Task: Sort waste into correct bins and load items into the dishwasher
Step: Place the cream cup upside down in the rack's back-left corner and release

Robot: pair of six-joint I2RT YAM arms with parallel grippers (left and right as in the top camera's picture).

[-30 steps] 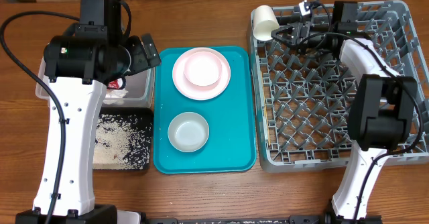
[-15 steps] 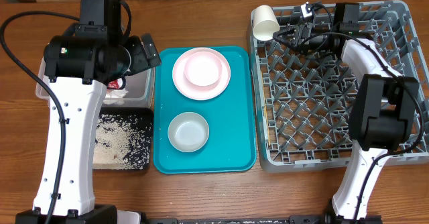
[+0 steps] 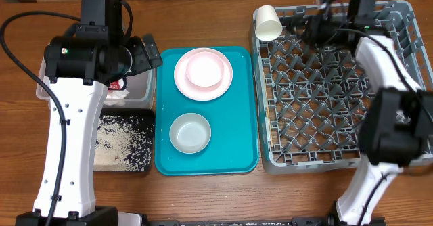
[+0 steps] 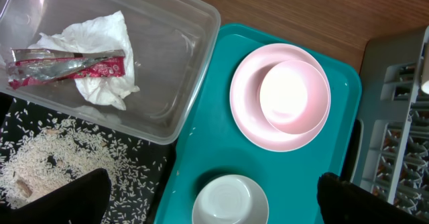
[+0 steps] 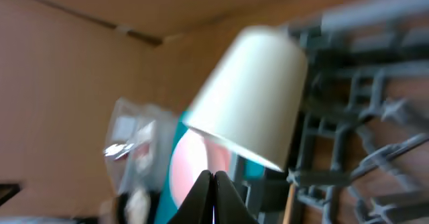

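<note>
Right arm's stretched across the far edge of the grey dish rack (image 3: pixel 325 164). The right gripper (image 5: pixel 213 184) has its two fingers pressed together with nothing between them. Just ahead of those tips sits the white cup (image 3: pixel 268 23), tilted over at the rack's far left corner. The wrist view there is blurred, but the cup is plainly clear of the fingers.

Over on the other side, the left arm hangs above the bins. The left gripper (image 4: pixel 211 184) is spread wide and empty. Below it is the clear tub (image 4: pixel 181 83), with the crumpled napkin (image 4: pixel 100 83) in it and the red wrapper (image 4: pixel 67 64) lying across that. Next to the tub, the black tray (image 3: pixel 142 162) is scattered with rice (image 4: pixel 40 163).

In the middle of the tabletop, the teal tray (image 3: pixel 237 118) carries the pink plate (image 4: pixel 248 110) with one bowl (image 4: pixel 291 96) on top. The second bowl (image 3: pixel 189 132) sits alone nearer me.
</note>
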